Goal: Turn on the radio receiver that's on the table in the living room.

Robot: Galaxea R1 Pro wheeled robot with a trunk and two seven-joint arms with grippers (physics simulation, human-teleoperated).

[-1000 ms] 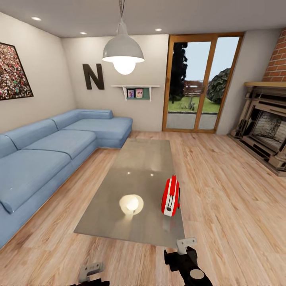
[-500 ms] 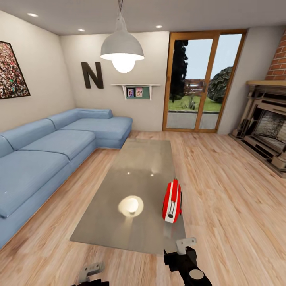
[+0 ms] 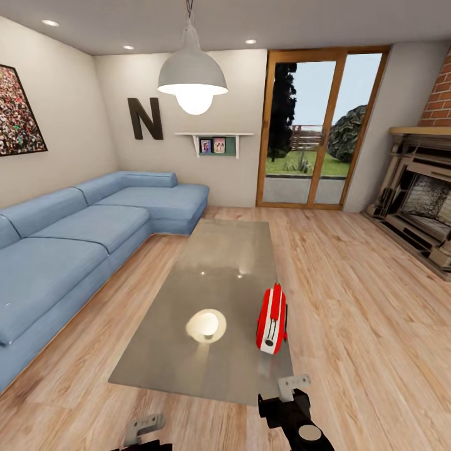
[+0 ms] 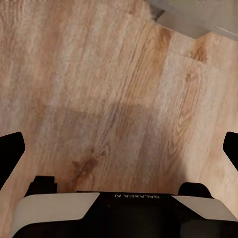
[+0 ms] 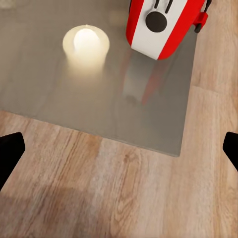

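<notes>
- Right pincer [image 3: 293,387] sits at about 5 o'clock in the head view, over the wood floor [image 3: 351,313] just short of the desk's near edge. In its wrist view the two dark fingertips [image 5: 10,153] stand wide apart, holding nothing.
- Left pincer [image 3: 143,426] is at 7 o'clock, above bare floor. Its fingertips [image 4: 10,156] are spread wide too.
- The desk [image 3: 213,282], long, low and glossy, runs away toward 12 o'clock.
- The red radio receiver [image 3: 271,319] stands upright near the desk's near right corner, just beyond the right pincer, not touched.
- A lamp reflection [image 3: 205,324] glows on the desk to the radio's left.
- Blue sofa [image 3: 69,244] at 9 o'clock; fireplace [image 3: 419,200] at 3 o'clock.
- Farthest: letter N [image 3: 145,119], glass doors [image 3: 319,125].
</notes>
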